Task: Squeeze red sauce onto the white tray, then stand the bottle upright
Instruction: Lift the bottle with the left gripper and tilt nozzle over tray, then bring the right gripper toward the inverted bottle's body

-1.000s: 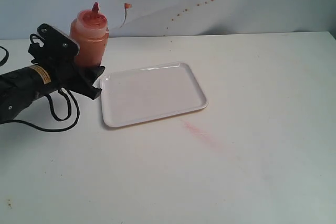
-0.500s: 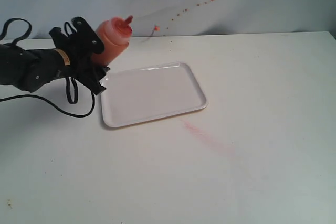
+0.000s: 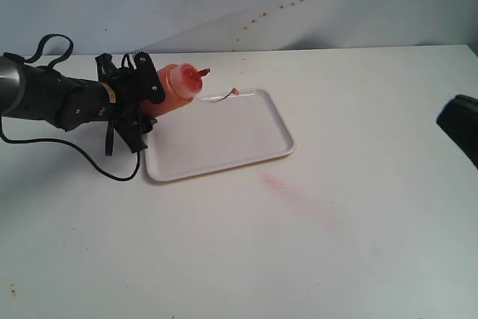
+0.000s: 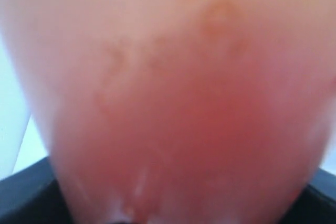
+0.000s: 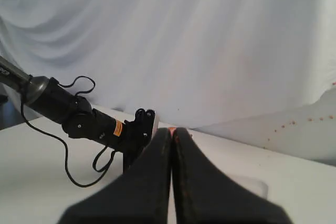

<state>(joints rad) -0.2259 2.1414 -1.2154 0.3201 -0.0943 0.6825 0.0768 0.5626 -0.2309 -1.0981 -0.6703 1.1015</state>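
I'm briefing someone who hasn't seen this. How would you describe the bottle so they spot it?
Find the white tray on the table. At its far left corner the left pincer holds the bottle tipped sideways, nozzle toward the tray. It is the only translucent red-orange thing, cap dangling on a tether.

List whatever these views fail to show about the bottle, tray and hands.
- Left wrist view: the bottle fills the frame, blurred; nozzle and white tray hidden.
- Right wrist view: the shut right hand covers most of the bottle.
- Exterior view: right hand cut off by the edge.
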